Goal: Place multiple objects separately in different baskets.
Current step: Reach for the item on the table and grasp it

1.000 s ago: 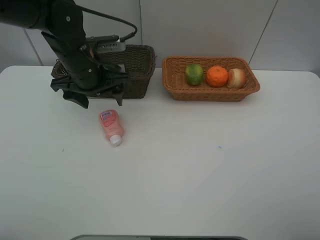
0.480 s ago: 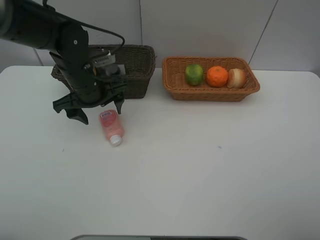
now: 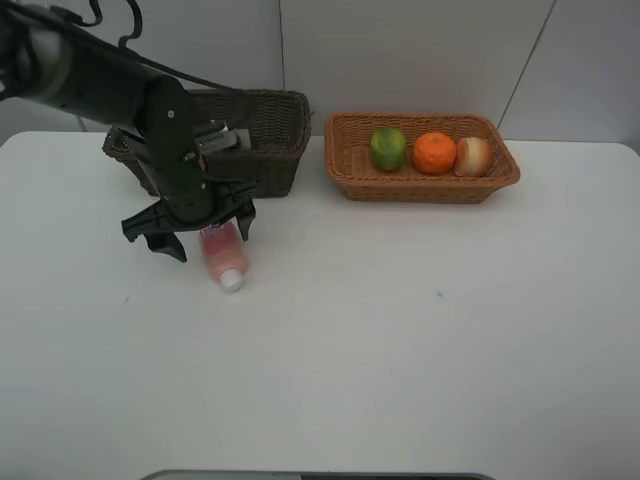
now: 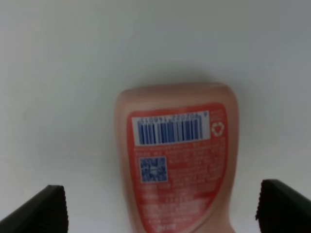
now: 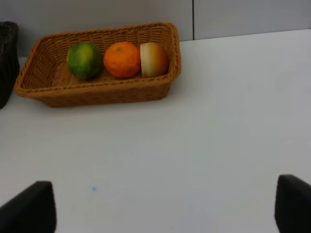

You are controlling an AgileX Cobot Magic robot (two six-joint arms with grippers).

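The pink white-capped tube point(image 3: 226, 262) lies on the white table in front of the dark brown basket point(image 3: 272, 150). My left gripper point(image 3: 205, 238) is open and low over the tube, one finger on each side; the left wrist view shows the tube point(image 4: 177, 165) between the spread fingertips point(image 4: 43, 208), not touching them. The light orange-tan basket point(image 3: 420, 190) holds the green fruit point(image 3: 388, 147), tangerine point(image 3: 434, 152) and peach-like fruit point(image 3: 472, 155). My right gripper point(image 5: 160, 206) is open and empty, facing that basket point(image 5: 97, 92). The pump bottle and the mauve cup are out of view.
The left arm covers part of the dark basket's front left. The right wrist view shows the dark basket's edge point(image 5: 6, 63) beside the light basket. A grey wall stands right behind both baskets.
My left gripper has come about straight down to straddle the pink tube. The tube and the fruit have not moved.
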